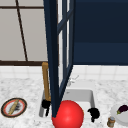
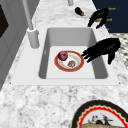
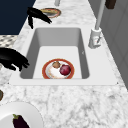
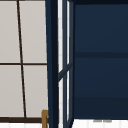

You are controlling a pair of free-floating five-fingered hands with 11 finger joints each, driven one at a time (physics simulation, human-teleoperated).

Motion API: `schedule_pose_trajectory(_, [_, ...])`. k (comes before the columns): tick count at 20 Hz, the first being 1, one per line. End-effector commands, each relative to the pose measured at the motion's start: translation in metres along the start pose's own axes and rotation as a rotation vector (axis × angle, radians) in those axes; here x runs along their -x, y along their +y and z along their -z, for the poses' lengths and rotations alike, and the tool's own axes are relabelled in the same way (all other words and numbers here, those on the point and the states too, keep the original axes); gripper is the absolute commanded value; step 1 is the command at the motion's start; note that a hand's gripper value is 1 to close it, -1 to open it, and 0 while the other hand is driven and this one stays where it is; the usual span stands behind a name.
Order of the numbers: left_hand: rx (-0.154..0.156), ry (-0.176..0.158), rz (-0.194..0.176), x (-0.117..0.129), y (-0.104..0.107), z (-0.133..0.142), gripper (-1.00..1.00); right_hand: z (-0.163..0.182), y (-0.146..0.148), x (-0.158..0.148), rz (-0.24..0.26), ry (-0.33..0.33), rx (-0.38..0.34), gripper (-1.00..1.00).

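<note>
My left hand (image 1: 46,103) hangs over the front left rim of the sink (image 1: 82,96), open, fingers loosely pointing down, holding nothing. In the left side view this left hand (image 2: 102,48) reaches over the basin's edge toward a red-rimmed plate (image 2: 76,67). On the plate lie a dark red round fruit (image 2: 63,55) and a small brown item (image 2: 71,63). My right hand (image 1: 93,113) hovers open at the sink's front right corner, also empty. From the right, the right hand (image 3: 12,58) is nearest and the left hand (image 3: 37,15) is farther.
An open dark blue cabinet door (image 1: 53,62) stands out over the sink. A big red ball (image 1: 68,115) covers the basin's front. A plate with a brownish item (image 1: 13,107) lies left; an eggplant (image 1: 123,109) on a white plate and a small jar (image 1: 110,122) lie right. The faucet (image 2: 32,35) is at the back.
</note>
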Motion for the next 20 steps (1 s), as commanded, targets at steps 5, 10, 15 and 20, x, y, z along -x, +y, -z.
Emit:
schedule_pose_trajectory(5, [0.049, 0.015, 0.002, 0.018, -0.003, 0.052, -1.00, 0.000, 0.000, 0.000, 0.001, 0.000, 0.001, 0.00])
schedule_pose_trajectory(10, [0.010, -0.013, -0.005, 0.018, -0.003, 0.052, -1.00, 0.000, 0.000, 0.000, 0.002, 0.001, 0.002, 0.00])
schedule_pose_trajectory(15, [0.010, -0.015, -0.007, 0.022, -0.002, 0.061, -1.00, 0.000, 0.000, 0.000, 0.002, 0.001, 0.002, 0.00])
schedule_pose_trajectory(20, [0.042, 0.004, -0.007, 0.039, -0.001, 0.098, -1.00, 0.000, 0.000, 0.000, 0.003, 0.001, 0.002, 0.00])
